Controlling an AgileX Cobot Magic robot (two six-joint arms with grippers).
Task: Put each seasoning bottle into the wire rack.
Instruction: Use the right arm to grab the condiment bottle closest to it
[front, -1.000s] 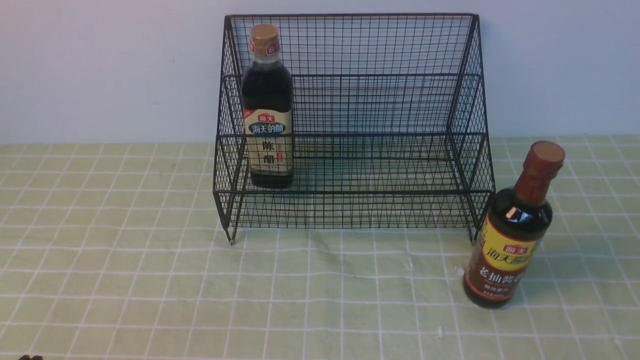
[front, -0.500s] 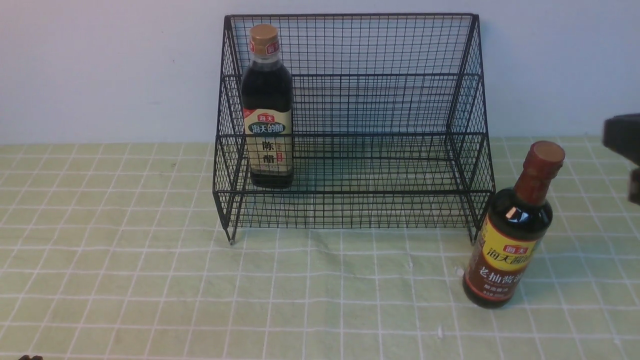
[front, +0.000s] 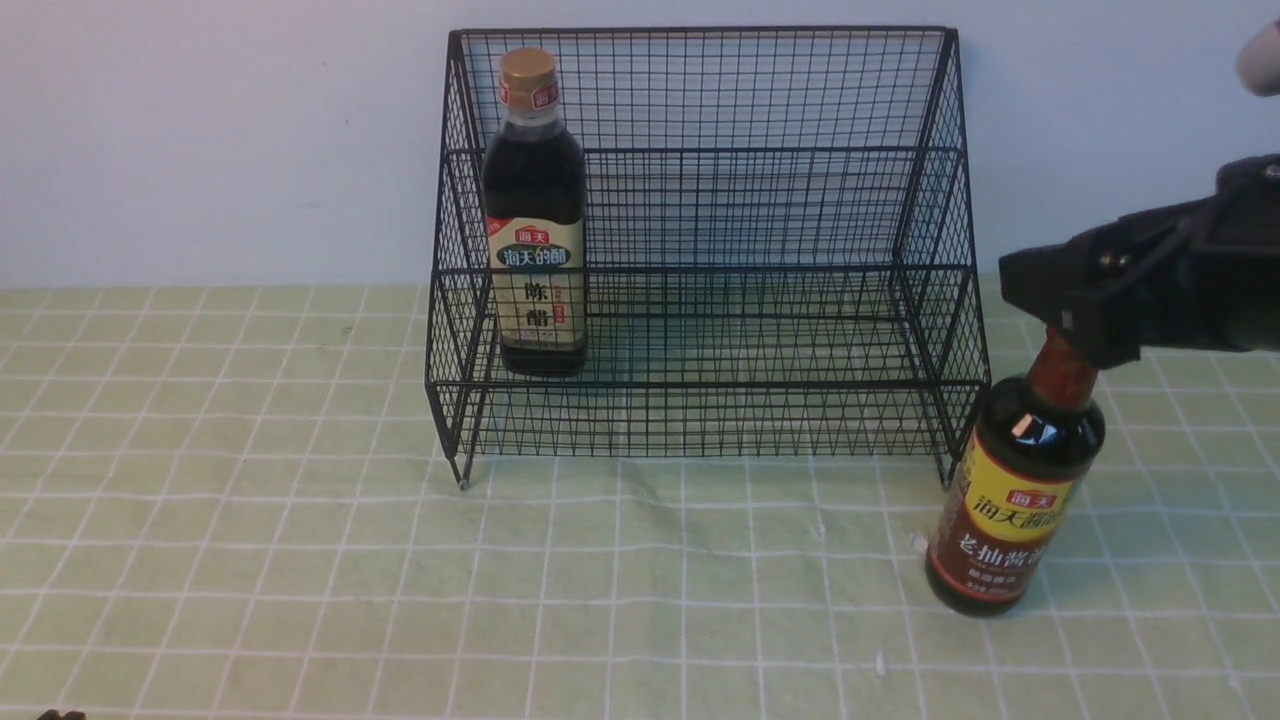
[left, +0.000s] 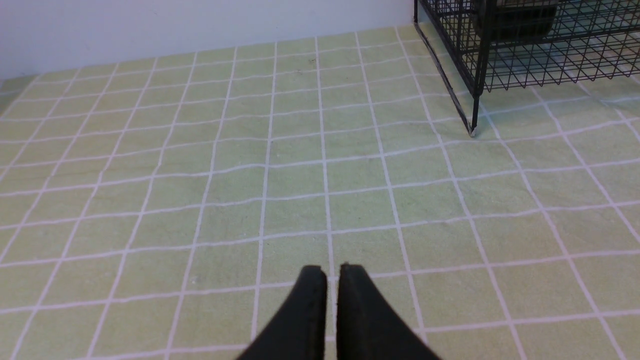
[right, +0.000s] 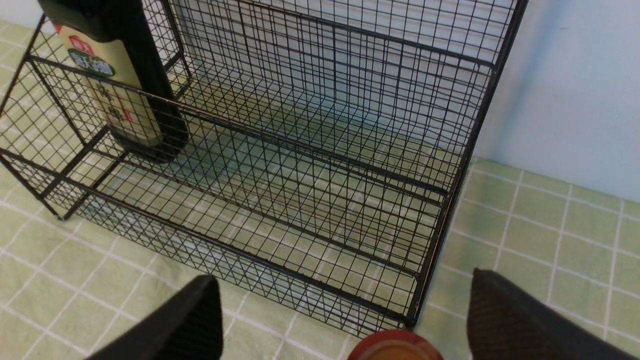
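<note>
Green checked cloth covers the table, and on it, against the wall, stands the black wire rack. The job looks half done. The squarish gold-capped vinegar bottle stands upright inside the rack at its left end, seemingly on the lower tier. The round soy sauce bottle is outside on the cloth, just beside the rack's right front leg. The right gripper hangs over its red-brown cap, jaws spread wide and grasping nothing. The left gripper is pinched closed and empty, well away. Both labels read 海天 — the vinegar's adds 陈醋, the other 老抽酱油, partly turned away.
</note>
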